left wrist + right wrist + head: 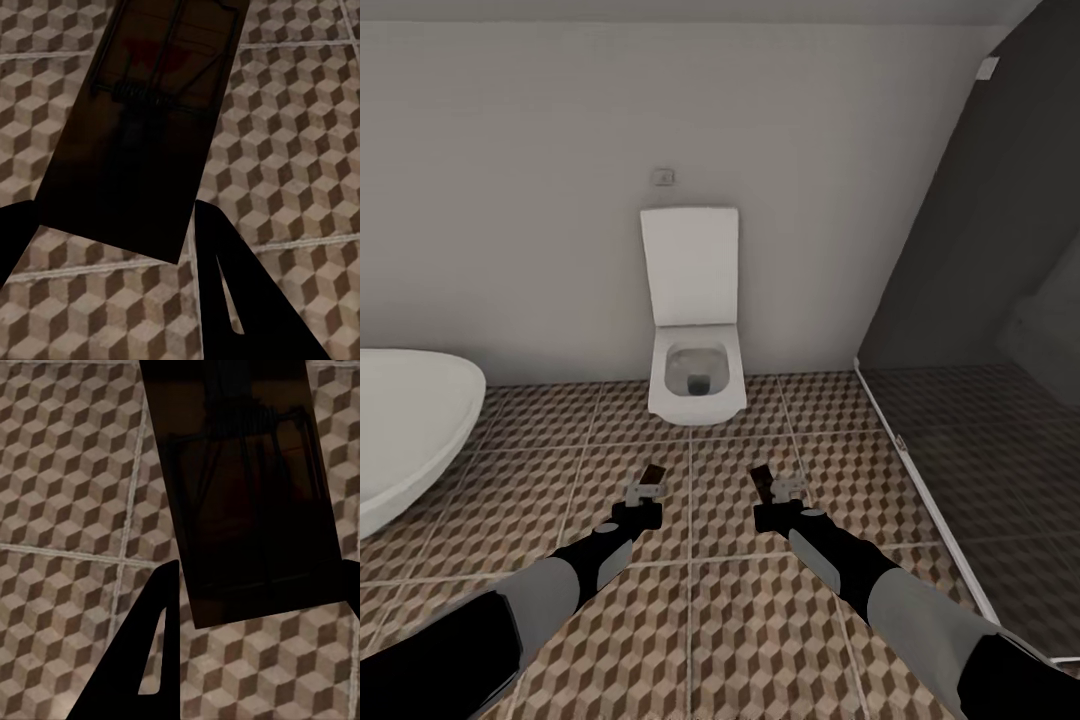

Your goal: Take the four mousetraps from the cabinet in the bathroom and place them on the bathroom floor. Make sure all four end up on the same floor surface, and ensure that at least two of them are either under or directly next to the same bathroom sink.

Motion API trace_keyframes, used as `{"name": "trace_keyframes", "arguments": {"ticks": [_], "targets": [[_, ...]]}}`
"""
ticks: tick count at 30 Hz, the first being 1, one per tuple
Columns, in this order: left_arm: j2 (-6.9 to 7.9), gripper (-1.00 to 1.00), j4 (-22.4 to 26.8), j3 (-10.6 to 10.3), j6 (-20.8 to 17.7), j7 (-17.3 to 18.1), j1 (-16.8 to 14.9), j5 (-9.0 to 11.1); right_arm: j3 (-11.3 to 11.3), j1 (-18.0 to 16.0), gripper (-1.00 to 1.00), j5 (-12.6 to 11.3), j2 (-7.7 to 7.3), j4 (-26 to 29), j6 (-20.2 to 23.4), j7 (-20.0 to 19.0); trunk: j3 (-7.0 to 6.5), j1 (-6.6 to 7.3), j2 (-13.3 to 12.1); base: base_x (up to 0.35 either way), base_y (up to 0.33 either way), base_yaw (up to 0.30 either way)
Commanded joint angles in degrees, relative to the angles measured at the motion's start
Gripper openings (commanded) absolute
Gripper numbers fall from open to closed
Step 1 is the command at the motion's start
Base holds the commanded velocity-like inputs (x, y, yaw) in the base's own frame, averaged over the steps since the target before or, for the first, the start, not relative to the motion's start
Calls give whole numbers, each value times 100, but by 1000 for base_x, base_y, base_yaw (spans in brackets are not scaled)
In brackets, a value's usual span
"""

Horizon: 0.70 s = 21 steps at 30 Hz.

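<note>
Cube-patterned bathroom floor [710, 620] is spread ahead in the head view, with a toilet [696, 370] at the wall and a bathtub [400, 430] cut off at the left. One mousetrap [652, 477] is clamped in the left gripper [645, 490], another mousetrap [761, 480] in the right gripper [785, 490].

Left wrist: trap pinched at its near end, above tiles.

Right wrist: same, details lost in shadow.

Carrying looks underway; a sink must be found next.

The bathtub [405, 430] is cut off at the picture's left edge; both wrist views crop each mousetrap's [142, 112] far end.
</note>
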<state>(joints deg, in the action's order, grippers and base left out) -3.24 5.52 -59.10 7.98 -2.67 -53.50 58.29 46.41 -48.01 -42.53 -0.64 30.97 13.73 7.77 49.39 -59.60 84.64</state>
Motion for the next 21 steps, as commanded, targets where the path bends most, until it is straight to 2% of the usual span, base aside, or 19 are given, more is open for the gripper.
{"name": "trace_keyframes", "arguments": {"ticks": [1, 21], "targets": [[1, -100, 3, -49, 10, -42, -3, 7, 44, -7, -100, -54, -7, 14, 14, 58, 32, -22, 44, 0, 0, 0], [0, -100, 1, -49, 11, -43, 6, 7, 44, -7, -100, -54, -7, 14, 13, 58, 568, -461, 846, 0, 0, 0]]}}
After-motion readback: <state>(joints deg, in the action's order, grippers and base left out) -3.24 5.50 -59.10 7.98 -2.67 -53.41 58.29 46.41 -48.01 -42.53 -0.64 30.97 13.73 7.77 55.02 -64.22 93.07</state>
